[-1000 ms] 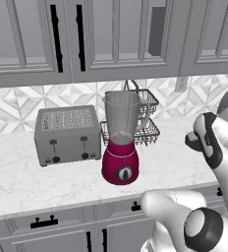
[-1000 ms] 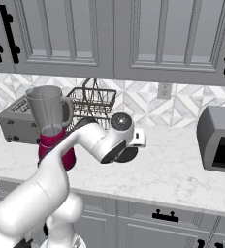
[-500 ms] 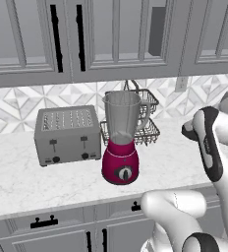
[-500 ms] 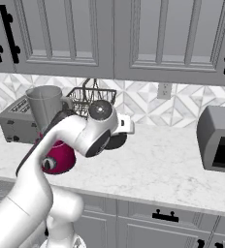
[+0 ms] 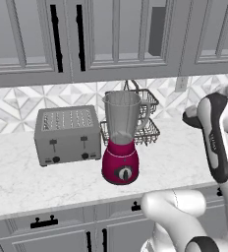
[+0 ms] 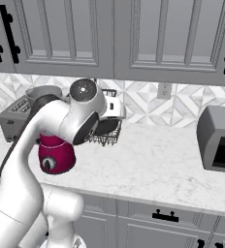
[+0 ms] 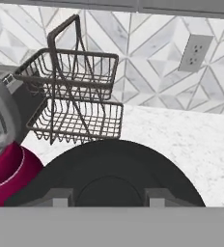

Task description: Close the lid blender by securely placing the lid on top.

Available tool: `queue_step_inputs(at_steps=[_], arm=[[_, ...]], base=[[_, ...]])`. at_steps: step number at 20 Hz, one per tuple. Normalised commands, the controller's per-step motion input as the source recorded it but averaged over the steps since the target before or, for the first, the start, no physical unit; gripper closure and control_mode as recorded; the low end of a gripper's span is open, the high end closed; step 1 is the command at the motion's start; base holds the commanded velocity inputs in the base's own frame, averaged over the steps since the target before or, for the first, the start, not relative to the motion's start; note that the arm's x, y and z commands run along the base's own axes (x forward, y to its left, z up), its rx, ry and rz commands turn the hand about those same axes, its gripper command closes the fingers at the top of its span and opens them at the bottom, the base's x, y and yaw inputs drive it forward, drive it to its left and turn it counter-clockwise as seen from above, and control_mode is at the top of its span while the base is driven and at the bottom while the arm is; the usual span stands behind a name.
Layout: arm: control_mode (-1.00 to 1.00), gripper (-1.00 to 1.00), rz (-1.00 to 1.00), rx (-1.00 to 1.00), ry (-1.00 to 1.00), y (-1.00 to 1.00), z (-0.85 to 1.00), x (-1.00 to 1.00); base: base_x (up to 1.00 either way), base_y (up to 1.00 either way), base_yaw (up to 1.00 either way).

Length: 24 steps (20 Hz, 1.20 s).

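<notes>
Swinging further left since the earlier frames, the claw (image 7: 109, 200) now hangs beside the wire rack (image 7: 75, 99), clamped on the black lid (image 7: 114, 169) held in the air above the surface (image 5: 175, 157), right of the open-topped blender (image 5: 121, 142)

Lid (image 7: 109, 178): lower part cut off below the fingertips (image 7: 61, 197). Blender (image 7: 5, 159): cut by the edge beside the fingers. The fingers clasp the lid.
</notes>
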Motion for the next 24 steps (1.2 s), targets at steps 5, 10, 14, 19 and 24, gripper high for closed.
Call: queue_step_inputs(at_steps=[5, 10, 14, 19, 24], arm=[[-1.0, 1.0, 0.0, 0.05, -0.14, 0.3, 0.56, -0.21], [-1.0, 1.0, 0.0, 0.08, -0.23, 0.42, 0.31, -0.05], [-1.0, 1.0, 0.0, 0.08, -0.23, 0.5, 0.31, 0.0], [-1.0, 1.0, 0.0, 0.05, -0.12, 0.51, 0.43, 0.0], [-1.0, 1.0, 0.0, 0.01, -0.01, 0.57, 0.37, 0.0]], base=[[0.0, 0.0, 0.0], [0.0, 0.0, 0.0], [0.0, 0.0, 0.0], [0.0, 0.0, 0.0], [0.0, 0.0, 0.0]])
